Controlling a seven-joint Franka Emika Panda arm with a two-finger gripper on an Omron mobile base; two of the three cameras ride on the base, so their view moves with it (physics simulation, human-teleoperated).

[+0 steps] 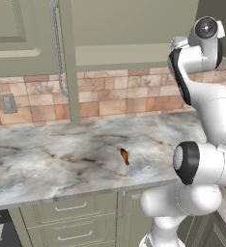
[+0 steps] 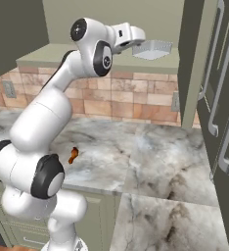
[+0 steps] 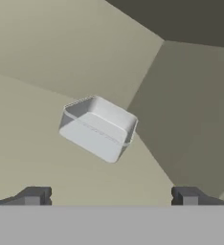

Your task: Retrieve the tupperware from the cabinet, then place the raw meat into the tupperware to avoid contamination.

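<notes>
The tupperware [image 2: 154,49], a shallow pale grey container, sits on the floor of the open olive-green cabinet [image 2: 87,61]. In the hand view the tupperware [image 3: 97,127] lies ahead of and apart from my gripper [image 3: 111,196], slightly left of centre, with the plain green interior around it. The dark fingertips [image 3: 35,195] stand wide apart with nothing between them, so the gripper is open. From the right base view my gripper [image 2: 138,44] is just left of the container, inside the cabinet opening. The raw meat [image 1: 124,156], a small reddish-brown chunk, lies on the marble counter [image 1: 47,159] below; it also appears as raw meat [image 2: 73,154].
An opened cabinet door [image 1: 68,62] with a long silver handle [image 1: 57,48] stands edge-on over the counter. Another open door [image 2: 194,63] and dark tall doors [image 2: 224,98] are on the right. Grey outlet plates [image 1: 7,102] [image 2: 175,101] sit on the brick backsplash. Lower drawers [image 1: 71,208] front the counter.
</notes>
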